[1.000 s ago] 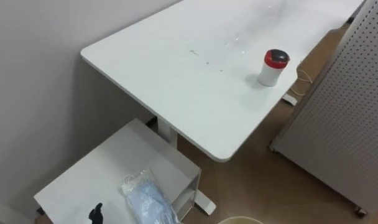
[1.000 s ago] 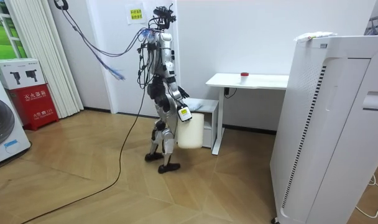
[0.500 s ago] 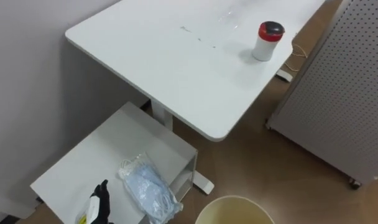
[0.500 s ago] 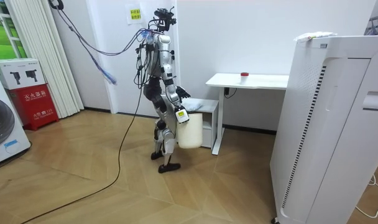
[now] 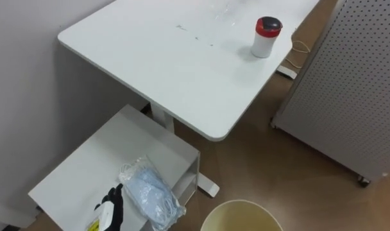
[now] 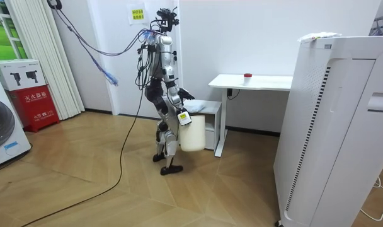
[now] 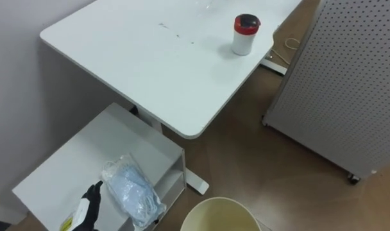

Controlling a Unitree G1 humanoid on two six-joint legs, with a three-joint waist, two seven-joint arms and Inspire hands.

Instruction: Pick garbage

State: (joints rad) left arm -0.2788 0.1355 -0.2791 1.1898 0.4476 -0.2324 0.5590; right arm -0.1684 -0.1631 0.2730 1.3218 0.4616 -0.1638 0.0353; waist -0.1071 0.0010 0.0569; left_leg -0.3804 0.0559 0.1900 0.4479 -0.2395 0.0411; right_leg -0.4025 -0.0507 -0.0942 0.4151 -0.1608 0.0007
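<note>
Plastic packet (image 5: 150, 196) of pale-blue material lies crumpled on the near right part of a low white side table (image 5: 99, 160), not held. The left hand (image 5: 110, 205), at the near edge of the eye views, is just left of the packet, fingers extended and holding nothing. A cream waste bin (image 5: 245, 218) shows near, right of the side table. In the room view the right hand (image 6: 185, 117) is at the bin's rim; it holds the bin. Beyond the side table stands a white desk (image 5: 156, 64), with a red-lidded white canister (image 5: 265, 37) at its far right. A perforated grey panel (image 5: 349, 83) stands right of the desk.
</note>
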